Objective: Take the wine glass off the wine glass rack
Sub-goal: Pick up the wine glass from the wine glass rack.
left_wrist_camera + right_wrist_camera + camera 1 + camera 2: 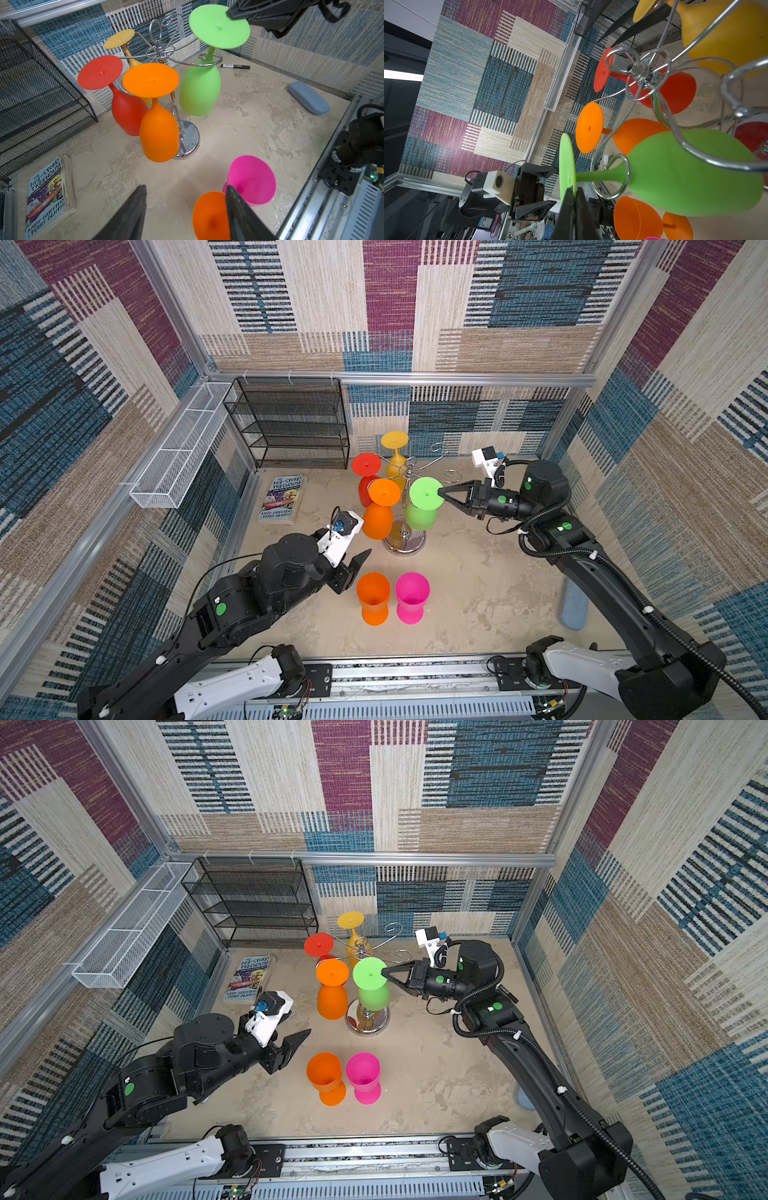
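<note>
Marbled tabletop (478, 593), one glass gripped.
The right gripper (441, 492) is clamped on the foot of the green wine glass (419, 514) hanging on the wine glass rack (413, 545); the left gripper (186, 187) is open, empty. A marker (235, 66) is shown by the left wrist view alone.

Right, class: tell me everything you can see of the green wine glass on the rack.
The green wine glass looks like matte, opaque plastic: a round flat foot, thin stem and tulip bowl. It hangs upside down, slightly tilted, its stem inside a curled arm of the wine glass rack, foot clear above the wire. The right gripper is shut on the foot's rim.
</note>
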### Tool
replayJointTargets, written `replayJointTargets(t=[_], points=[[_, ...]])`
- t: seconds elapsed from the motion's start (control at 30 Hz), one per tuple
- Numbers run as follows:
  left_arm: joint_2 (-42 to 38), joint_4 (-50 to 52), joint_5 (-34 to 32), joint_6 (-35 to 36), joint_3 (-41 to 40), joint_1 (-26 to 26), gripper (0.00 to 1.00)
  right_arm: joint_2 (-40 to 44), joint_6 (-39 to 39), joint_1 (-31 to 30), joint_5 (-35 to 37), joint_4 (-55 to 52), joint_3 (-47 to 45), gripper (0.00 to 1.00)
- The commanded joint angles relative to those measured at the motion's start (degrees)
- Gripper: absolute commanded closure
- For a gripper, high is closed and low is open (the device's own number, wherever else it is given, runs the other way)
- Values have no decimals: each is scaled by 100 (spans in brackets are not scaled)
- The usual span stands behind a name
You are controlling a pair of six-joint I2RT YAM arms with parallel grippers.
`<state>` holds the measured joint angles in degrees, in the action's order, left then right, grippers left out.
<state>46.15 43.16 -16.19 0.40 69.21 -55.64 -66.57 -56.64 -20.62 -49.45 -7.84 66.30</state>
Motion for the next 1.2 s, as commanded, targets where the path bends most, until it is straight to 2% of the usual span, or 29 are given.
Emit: replayJointTargets(t=[0.0, 0.47, 1.17], points=[[-57, -61, -25, 18, -69, 10, 37, -57, 113, -36, 41, -374, 131, 100], [-159, -185, 93, 56, -350, 112, 37, -536, 158, -526, 353, -939, 819, 100], [-348, -118, 203, 4, -531, 259, 37, -843, 79, -548, 777, -990, 1187, 100]])
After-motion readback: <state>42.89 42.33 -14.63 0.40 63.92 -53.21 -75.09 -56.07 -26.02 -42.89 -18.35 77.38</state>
